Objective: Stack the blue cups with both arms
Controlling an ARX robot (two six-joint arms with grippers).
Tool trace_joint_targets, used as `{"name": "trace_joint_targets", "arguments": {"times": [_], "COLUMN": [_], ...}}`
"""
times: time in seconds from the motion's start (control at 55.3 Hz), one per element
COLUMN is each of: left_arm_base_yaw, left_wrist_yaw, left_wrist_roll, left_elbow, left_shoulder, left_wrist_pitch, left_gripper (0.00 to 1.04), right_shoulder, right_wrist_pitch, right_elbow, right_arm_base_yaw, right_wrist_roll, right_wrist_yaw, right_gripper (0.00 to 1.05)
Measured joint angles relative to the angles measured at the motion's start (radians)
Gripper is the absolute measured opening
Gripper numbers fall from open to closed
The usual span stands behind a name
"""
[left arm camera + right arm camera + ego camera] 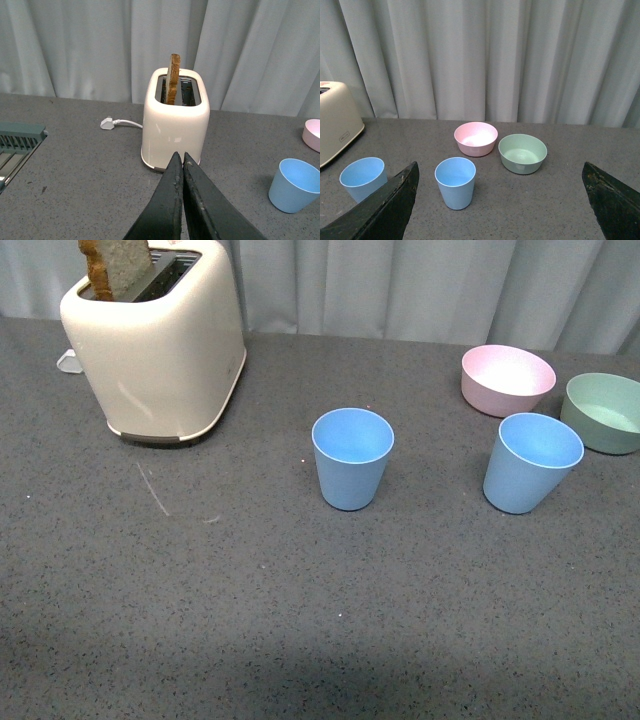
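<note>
Two light blue cups stand upright and apart on the grey table: one in the middle [352, 458], the other further right [530, 461]. Neither arm shows in the front view. In the left wrist view my left gripper [180, 156] is shut with nothing between its black fingers, pointing toward the toaster; one blue cup [297, 185] stands off to its side. In the right wrist view my right gripper [500, 172] is wide open and empty, back from the cups. One blue cup [455, 182] lies ahead between the fingers, the other [363, 178] near one finger [395, 200].
A cream toaster [160, 340] with a slice of toast [118, 265] stands at the back left, its plug [107, 122] lying behind. A pink bowl [507, 379] and a green bowl [604, 412] sit behind the right cup. A grey rack [20, 140] shows at one edge.
</note>
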Motion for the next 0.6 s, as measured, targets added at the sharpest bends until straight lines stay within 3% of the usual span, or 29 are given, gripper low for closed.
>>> {"name": "trace_joint_targets", "arguments": {"times": [0.596], "left_arm_base_yaw": [0.0], "left_wrist_yaw": [0.0], "left_wrist_roll": [0.0], "left_elbow": [0.0], "left_shoulder": [-0.296], "left_wrist_pitch": [-0.282], "left_gripper": [0.04], "right_shoulder": [0.0], "right_wrist_pitch": [0.0], "right_elbow": [0.0], "right_arm_base_yaw": [0.0], "right_wrist_roll": [0.0], "right_wrist_yaw": [0.0], "right_gripper": [0.95]}}
